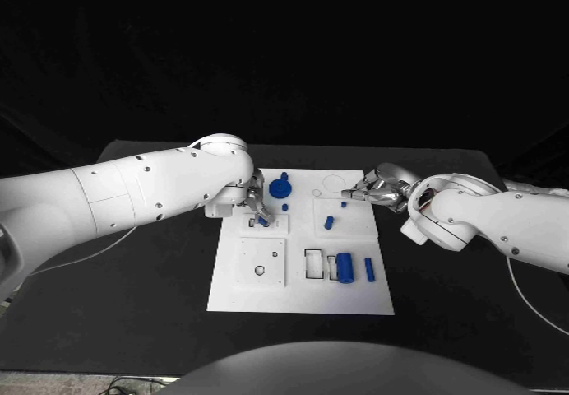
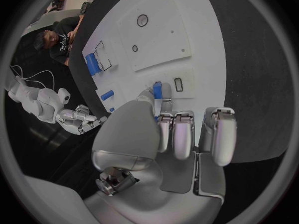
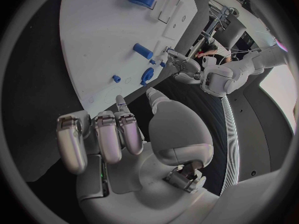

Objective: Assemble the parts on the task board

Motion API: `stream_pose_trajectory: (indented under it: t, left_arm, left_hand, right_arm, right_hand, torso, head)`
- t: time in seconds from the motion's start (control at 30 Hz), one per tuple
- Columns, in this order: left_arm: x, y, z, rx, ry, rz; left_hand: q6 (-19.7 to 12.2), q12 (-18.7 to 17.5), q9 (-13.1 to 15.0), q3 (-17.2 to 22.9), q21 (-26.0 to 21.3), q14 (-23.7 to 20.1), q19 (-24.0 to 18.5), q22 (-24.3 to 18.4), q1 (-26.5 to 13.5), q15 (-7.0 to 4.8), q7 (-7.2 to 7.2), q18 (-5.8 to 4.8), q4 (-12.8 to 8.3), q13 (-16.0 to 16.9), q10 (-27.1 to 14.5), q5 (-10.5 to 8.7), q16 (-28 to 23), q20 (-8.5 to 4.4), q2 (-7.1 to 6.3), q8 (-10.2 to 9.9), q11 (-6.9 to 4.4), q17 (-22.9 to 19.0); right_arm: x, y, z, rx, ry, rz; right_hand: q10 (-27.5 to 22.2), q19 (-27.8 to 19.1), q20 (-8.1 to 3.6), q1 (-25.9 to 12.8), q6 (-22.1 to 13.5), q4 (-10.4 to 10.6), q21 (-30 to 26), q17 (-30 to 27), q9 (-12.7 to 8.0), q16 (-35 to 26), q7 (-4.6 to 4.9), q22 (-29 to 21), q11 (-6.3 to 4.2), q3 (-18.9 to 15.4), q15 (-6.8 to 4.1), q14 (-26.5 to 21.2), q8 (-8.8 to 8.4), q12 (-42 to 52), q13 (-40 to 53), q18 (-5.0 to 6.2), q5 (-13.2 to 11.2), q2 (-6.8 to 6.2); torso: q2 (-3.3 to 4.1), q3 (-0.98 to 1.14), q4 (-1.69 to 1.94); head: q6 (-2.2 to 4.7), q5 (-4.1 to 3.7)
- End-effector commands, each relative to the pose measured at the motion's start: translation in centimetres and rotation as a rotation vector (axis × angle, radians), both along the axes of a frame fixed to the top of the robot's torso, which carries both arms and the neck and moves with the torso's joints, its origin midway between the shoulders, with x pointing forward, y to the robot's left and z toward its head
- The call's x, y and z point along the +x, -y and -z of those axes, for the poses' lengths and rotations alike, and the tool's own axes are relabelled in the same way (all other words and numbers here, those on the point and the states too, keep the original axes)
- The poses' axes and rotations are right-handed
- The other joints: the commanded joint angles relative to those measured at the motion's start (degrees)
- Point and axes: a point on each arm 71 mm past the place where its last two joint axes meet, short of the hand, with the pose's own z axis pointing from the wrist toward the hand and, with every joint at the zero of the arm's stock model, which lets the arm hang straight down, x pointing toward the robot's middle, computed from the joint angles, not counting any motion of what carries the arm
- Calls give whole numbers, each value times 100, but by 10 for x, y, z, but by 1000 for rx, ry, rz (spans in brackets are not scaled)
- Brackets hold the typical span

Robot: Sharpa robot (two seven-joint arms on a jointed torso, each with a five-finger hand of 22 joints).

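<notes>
Blue parts [image 1: 345, 267] on white task board [image 1: 356, 300], several in recesses

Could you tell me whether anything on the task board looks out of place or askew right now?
Nothing stands out as damaged or spilled. The task board lies flat and square on the table. Loose blue parts, like the large cylinder, still lie on it, as expected mid-assembly. The left hand pinches a small blue part over the board.

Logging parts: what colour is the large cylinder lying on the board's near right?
Blue, the large cylinder shows best in the head view.
</notes>
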Motion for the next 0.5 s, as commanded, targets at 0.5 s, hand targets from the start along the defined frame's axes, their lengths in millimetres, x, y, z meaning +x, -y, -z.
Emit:
stream_pose_trajectory:
  t: [0.5]
  left_arm:
    - [-1,2,1,18,2,16]
  left_hand:
    - [143,-21,2,50,14,597,592,1510,-63,-4,-95,-43,10,1490,634,-30,15,41,35,-18,-11,1506]
  right_arm:
    - [0,-2,0,-7,-1,-15]
  right_hand:
    - [595,600,36,25,0,-9,26,1510,8,23,21,1509,37,-26,38,598,20,23,1507,-39,37,24]
  torso:
    - [-3,2,0]
  head:
    - [-8,2]
